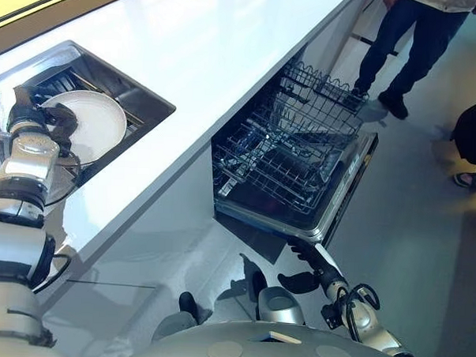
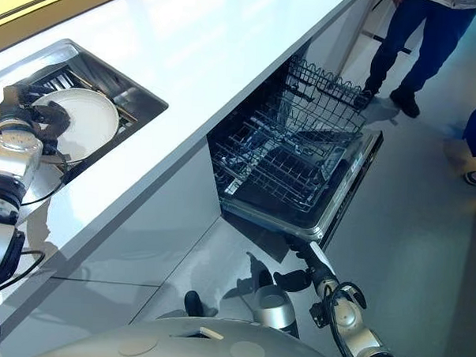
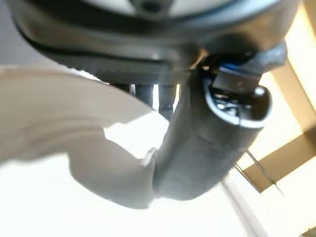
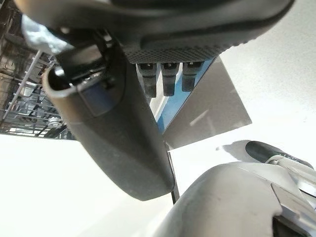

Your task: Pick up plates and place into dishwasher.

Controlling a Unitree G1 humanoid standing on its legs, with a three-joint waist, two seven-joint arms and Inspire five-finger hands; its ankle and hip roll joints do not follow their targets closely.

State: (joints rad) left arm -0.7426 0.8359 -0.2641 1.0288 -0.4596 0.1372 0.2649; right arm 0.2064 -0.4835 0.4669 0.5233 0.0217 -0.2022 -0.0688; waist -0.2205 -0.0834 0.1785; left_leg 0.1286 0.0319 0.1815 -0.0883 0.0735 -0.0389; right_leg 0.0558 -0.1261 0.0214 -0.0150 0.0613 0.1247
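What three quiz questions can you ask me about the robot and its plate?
1. True or false: the dishwasher is full of plates.
2. Where is the white plate?
A. On the floor
B. Over the sink, gripped by the left hand
C. In the dishwasher
3. Which hand holds nothing, down low by the dishwasher's open door?

Key:
1. False, its racks look bare.
2. B
3. The right hand.
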